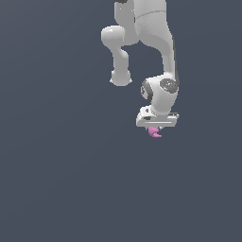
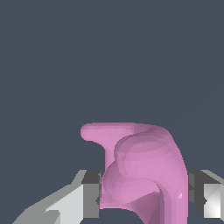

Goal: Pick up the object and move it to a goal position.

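The object is a small pink-magenta piece with curved prongs, hanging just below the white hand of the arm in the exterior view. My gripper is shut on it. In the wrist view the object fills the space between the two fingers, which press against its sides. One curved prong points away from the fingers. The gripper and object are held against a plain dark grey background, with no surface contact visible.
The white arm links reach down from the top of the exterior view. Plain dark grey surrounds everything, and no goal marker or other object shows.
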Available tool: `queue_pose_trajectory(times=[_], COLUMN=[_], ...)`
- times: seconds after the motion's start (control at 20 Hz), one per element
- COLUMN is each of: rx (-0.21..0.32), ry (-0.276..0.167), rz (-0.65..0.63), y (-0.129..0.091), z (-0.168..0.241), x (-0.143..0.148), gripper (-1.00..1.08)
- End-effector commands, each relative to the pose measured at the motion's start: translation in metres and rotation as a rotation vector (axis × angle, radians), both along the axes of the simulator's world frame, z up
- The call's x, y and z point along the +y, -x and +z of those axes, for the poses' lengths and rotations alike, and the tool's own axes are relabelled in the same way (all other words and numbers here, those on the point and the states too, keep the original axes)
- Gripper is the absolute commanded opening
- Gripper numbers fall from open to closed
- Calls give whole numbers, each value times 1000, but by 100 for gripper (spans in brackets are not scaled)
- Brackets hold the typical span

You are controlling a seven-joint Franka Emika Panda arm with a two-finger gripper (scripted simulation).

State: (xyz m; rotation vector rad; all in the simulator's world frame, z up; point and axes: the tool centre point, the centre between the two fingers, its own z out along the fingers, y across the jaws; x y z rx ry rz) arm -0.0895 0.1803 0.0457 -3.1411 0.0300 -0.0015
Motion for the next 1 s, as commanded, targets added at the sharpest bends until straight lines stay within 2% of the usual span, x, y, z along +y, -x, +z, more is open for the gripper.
queue_pose_trajectory(times=[0.0,0.25,0.5,0.95], rx=[1,0,0,0], ry=[0,0,0,0], rz=[0,0,0,0], y=[0,0,-2,-12], z=[-1,1,11,60], x=[0,-1,-15,-76], gripper=[-100,-100,-100,-100])
